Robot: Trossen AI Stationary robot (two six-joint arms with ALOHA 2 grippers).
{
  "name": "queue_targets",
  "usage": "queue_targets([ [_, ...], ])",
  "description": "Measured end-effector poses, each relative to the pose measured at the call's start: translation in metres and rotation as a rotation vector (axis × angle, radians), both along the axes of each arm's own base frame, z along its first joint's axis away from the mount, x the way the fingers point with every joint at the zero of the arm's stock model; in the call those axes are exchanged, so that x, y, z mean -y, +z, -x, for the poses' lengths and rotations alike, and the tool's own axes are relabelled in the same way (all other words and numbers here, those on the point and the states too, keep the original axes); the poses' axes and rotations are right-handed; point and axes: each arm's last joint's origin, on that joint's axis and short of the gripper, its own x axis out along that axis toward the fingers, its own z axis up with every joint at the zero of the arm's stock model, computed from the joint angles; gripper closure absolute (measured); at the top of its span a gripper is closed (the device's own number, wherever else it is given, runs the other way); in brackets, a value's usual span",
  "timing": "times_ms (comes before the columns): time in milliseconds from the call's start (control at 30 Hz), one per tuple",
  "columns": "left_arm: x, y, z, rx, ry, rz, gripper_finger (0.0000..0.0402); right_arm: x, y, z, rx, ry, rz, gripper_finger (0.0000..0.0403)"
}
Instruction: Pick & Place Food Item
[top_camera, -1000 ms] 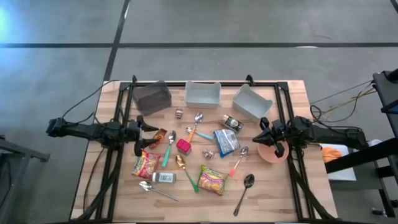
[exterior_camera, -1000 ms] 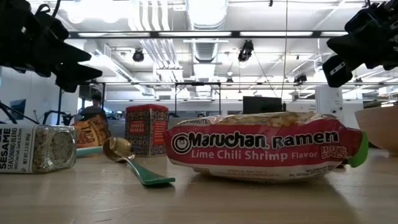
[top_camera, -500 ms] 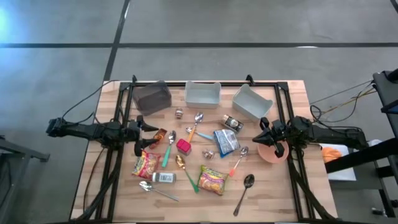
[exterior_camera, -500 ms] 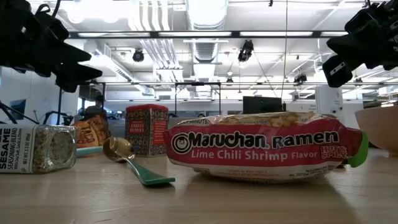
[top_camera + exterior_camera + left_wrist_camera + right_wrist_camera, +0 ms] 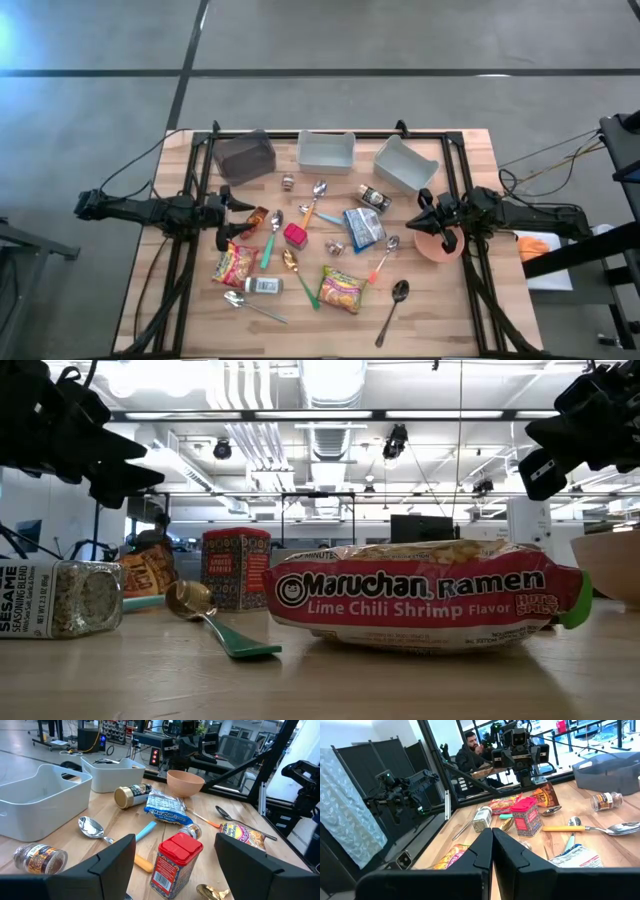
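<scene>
Nothing has changed in the last second: both arms stay where they were and every thing on the table point(image 5: 470, 150) lies in the same spot, so no food has been picked up yet and the job is only at its start. The left gripper point(image 5: 228, 205) hangs over the left edge of the table with its two fingers spread apart and nothing between them. The right gripper point(image 5: 425, 215) hangs over the right edge with its fingers pressed tight together, also holding nothing. The food is all out on the wood. One ramen pack point(image 5: 233, 265) lies on the left, just near the left gripper. A second ramen pack point(image 5: 341, 288) lies toward the near edge in the middle, and a blue noodle pack point(image 5: 364, 227) lies right of the middle. A red tin point(image 5: 294, 235) stands between them, and spoons and small jars lie all around. It is not clear which food is meant, but the left ramen pack looks easiest for the open gripper to reach. Three bins stand in a row at the far edge: a dark bin point(image 5: 245, 155) on the left, a white bin point(image 5: 325, 150) in the middle and another white bin point(image 5: 405, 163) on the right, and all three look empty. A pink bowl point(image 5: 440, 247) sits just beside the right gripper, and it looks empty too, though part of it is hidden
</scene>
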Motion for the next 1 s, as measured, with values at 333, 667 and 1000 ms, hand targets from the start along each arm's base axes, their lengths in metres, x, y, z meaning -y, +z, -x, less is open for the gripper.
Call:
queue_targets([
  [333, 0.0, 0.0, 0.0, 0.0, 0.0, 0.0, 0.0123, 0.0, -0.0001, 0.0, -0.001, 0.0, 0.0, 0.0395],
  [667, 0.0, 0.0, 0.0, 0.0, 0.0, 0.0, 0.0123, 0.0, -0.0001, 0.0, 0.0, 0.0, 0.0, 0.0395],
  [1000, -0.0001, 0.0007, -0.0002, 0.01, 0.002, 0.001, 0.0123, 0.0, 0.0, 0.0, 0.0, 0.0, 0.0, 0.0395],
])
